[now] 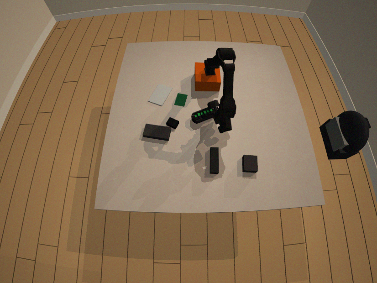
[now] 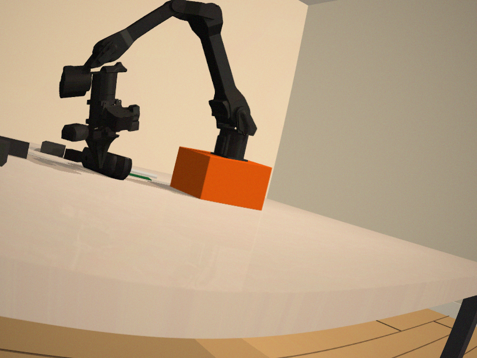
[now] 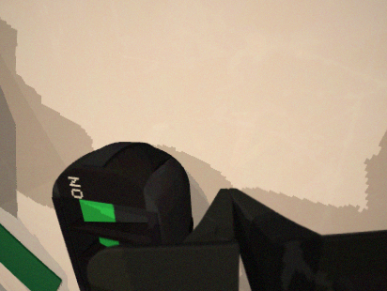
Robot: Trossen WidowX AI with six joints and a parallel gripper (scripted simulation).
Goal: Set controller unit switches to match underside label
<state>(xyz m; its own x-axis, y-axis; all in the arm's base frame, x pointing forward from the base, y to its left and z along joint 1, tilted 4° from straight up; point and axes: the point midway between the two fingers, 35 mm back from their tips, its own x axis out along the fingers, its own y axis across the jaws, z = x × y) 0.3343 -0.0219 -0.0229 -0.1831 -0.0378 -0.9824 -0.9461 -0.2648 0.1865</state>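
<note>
Your dark grey controller unit (image 1: 203, 117) (image 2: 111, 163) (image 3: 127, 174) is a long, round-ended body on the bench (image 1: 170, 188) (image 2: 215, 246) (image 3: 282, 94), switches up, a row of green ends showing along its top (the wrist view catches pale "ON" lettering at one end). It lies apart from the orange block (image 1: 207, 86) (image 2: 234, 185), nearer it than the dark square block (image 1: 249, 163) is. Your gripper (image 1: 217, 117) (image 2: 101, 163), fingers shut together and holding nothing, is down at the unit.

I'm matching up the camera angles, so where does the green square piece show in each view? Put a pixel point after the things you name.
Top: left of centre, green square (image 1: 180, 99) (image 2: 141, 176) (image 3: 29, 263), beside the pale panel (image 1: 159, 95).
Exterior: thin sliver behind the controller unit (image 1: 203, 115) (image 2: 121, 167) (image 3: 119, 180).
Wrist: lower left corner, cut off.
Shared landmark: the controller unit.
</note>
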